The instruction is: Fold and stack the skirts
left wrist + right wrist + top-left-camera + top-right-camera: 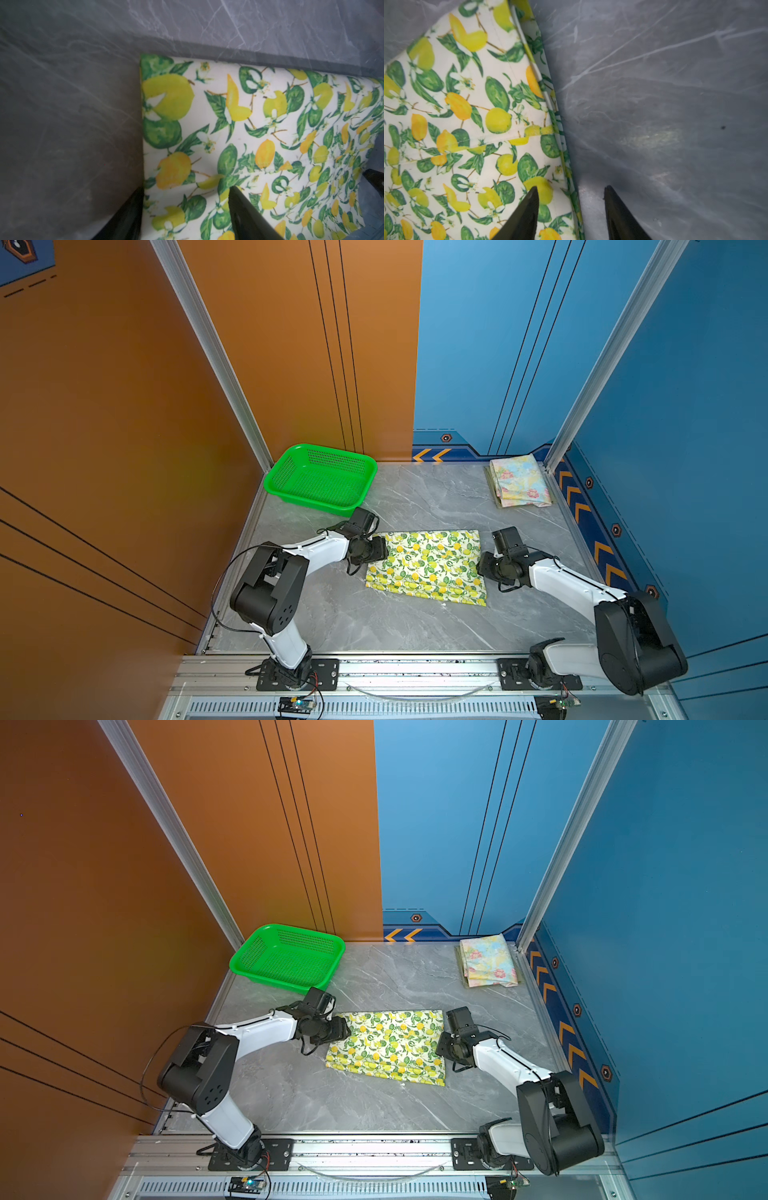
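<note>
Black fingers [245, 214] of the left gripper [187, 189] stand apart and hold nothing. In the left wrist view one tip sits over the lemon-print skirt [428, 566] and its partner sits just off the cloth's left edge, so that edge lies between them. The right gripper [571, 187] mirrors this at the skirt's right edge. Its fingers [525, 214] are also spread and empty, one over the print and one over the bare grey marble-look table [415, 626]. Whether any tip touches the cloth cannot be told.

The skirt lies flat in the middle of the table as a rectangle, already doubled, with layered edges showing on its right side. In the far right corner the pastel floral skirt [519, 481] rests folded with an olive-green edge peeking from under it, which is likely the stack. A bright green basket [337, 452] sits at the far left.

To pinch well, both grippers probably need to go low enough to catch every layer. They should close at matching spots on the two edges and rise together with the cloth taut between them, or the fold may splay open.
</note>
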You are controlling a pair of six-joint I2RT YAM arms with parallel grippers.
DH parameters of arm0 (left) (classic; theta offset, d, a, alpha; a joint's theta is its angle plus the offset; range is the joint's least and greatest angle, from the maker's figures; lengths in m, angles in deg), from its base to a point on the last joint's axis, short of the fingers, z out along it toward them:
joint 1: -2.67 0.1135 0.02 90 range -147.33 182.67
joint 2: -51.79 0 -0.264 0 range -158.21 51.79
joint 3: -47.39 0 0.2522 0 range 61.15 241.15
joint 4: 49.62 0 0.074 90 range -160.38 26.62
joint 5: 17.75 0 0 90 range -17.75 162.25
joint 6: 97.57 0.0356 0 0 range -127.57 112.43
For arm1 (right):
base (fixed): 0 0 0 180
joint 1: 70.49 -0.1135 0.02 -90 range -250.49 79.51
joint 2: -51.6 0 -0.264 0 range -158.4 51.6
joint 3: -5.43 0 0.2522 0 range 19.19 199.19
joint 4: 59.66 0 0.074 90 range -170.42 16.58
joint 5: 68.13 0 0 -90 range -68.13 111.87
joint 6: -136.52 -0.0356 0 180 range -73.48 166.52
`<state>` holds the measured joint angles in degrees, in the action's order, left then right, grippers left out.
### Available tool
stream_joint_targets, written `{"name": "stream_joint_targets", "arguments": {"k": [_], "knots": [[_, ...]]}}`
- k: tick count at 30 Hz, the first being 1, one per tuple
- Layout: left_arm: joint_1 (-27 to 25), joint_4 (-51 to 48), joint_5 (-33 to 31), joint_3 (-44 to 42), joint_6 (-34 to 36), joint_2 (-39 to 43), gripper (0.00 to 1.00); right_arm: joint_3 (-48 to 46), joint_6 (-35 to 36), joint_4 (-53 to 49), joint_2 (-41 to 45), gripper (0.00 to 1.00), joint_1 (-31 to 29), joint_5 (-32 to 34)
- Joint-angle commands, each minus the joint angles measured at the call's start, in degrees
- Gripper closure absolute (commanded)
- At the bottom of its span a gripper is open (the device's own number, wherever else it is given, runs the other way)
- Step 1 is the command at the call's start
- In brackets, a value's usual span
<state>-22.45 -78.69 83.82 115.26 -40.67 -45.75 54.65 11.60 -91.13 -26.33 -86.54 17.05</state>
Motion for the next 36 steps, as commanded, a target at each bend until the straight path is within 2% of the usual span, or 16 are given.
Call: {"name": "stream_joint_targets", "arguments": {"k": [1, 8, 13, 16, 20, 23, 24, 27, 33, 36], "knots": [[-0.7, -7.3, -1.4, -1.3, 1.4, -3.3, 0.35, -0.7, -0.7, 2.8, -2.2, 0.53, -0.3, -1.3], [-1.0, -8.2, -2.1, -1.2, 1.2, -4.4, 0.36, -0.7, -1.4, 4.6, -5.6, 0.67, -3.0, -0.4], [-1.4, -8.4, -1.7, -1.2, 0.8, -5.9, 0.36, -0.9, -2.3, 6.2, -7.5, 0.71, -4.0, -0.8], [-1.9, -8.5, -1.1, -0.9, 0.8, -7.0, 0.41, -0.9, -2.3, 6.5, -7.5, 0.73, -4.2, -0.9], [-2.1, -8.5, -0.8, -0.2, 0.9, -8.5, 0.72, -0.7, -2.3, 6.2, -7.2, 0.73, -4.2, -1.0], [-1.6, -10.7, -3.2, 0.6, 1.0, -6.9, 0.98, -0.7, -2.1, 5.8, -6.4, 0.73, -4.1, -0.6], [-1.4, -11.7, -3.8, 1.0, 1.2, -6.2, 1.00, -0.9, -2.0, 5.5, -6.1, 0.73, -4.0, -0.6], [-1.1, -16.5, -7.6, 3.8, 2.9, -3.6, 1.00, -1.3, -1.7, 5.1, -4.5, 0.72, -3.1, -0.7], [-1.6, -24.7, -15.1, 10.6, 5.6, 1.9, 1.00, -1.5, -1.5, 5.3, -1.8, 0.58, -1.5, -1.1], [-2.9, -27.6, -18.1, 13.6, 6.6, 2.9, 1.00, -1.5, -2.4, 7.7, -2.9, 0.57, -1.2, -3.9]]}}
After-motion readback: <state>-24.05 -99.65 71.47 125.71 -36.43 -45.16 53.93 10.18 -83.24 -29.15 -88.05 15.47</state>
